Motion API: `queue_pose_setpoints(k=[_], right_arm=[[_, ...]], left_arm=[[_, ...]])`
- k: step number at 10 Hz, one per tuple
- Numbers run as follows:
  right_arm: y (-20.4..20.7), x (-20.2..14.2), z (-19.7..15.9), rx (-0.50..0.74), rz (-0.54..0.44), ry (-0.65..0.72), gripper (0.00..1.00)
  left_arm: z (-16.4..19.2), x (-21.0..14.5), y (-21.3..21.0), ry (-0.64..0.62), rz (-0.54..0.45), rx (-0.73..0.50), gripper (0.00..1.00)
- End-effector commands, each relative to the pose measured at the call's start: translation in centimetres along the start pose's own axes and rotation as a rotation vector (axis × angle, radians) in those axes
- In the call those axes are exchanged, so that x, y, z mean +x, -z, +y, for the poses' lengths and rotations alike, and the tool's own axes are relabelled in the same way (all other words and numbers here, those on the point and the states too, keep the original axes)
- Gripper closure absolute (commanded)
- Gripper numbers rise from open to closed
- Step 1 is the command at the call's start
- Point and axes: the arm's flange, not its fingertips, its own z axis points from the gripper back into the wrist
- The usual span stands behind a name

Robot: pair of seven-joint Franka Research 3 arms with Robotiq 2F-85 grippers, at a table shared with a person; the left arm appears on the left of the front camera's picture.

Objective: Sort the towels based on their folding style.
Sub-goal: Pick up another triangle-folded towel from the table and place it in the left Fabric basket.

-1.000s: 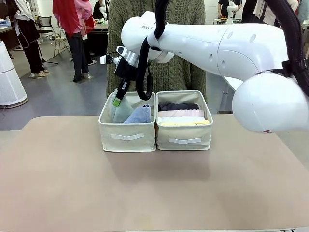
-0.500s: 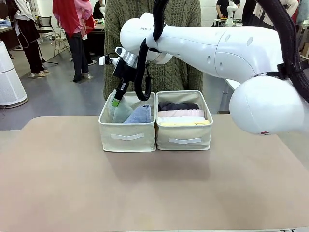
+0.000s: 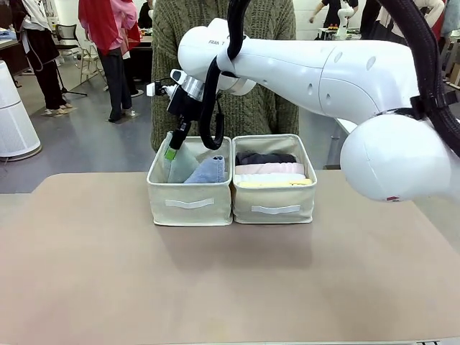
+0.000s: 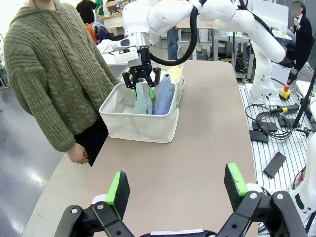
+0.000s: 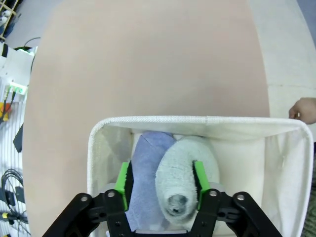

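Observation:
In the left beige bin [image 3: 190,208] two cone folds stand upright, the pale blue-grey one [image 3: 181,165] beside the periwinkle one [image 3: 208,171]. My right gripper [image 3: 175,147] hangs over this bin. In the right wrist view its green pads [image 5: 123,185] are spread around the pale blue-grey cone [image 5: 177,177]. The cone touches one pad and stands clear of the other, so the right gripper [image 5: 162,185] is open. The right bin [image 3: 275,208] holds the dark grey [image 3: 266,158], pink [image 3: 269,169], white [image 3: 269,177] and yellow [image 3: 273,184] rolls. My left gripper [image 4: 177,190] is open over the table.
A person in a green knitted sweater [image 3: 251,108] stands right behind the bins, one hand [image 4: 79,154] hanging at the table's far edge. The tan tabletop [image 3: 230,280] stretches wide in front of the bins. My right arm [image 3: 323,72] reaches across from the right.
My right gripper has drawn slightly to the left over the left bin. The pale blue-grey cone stays where it was in the bin.

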Motion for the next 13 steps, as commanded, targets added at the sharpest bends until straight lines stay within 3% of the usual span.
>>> queue_pose_setpoints(k=[1,13], right_arm=[[-0.3,1.1,-1.1,0.017,-0.006,-0.025,0.00],[-1.7,1.3,-1.1,-0.033,-0.019,-0.025,0.00]], left_arm=[[-0.2,0.1,-0.1,0.000,0.000,0.002,0.00],[-0.2,0.1,-0.1,0.000,0.000,0.002,0.00]])
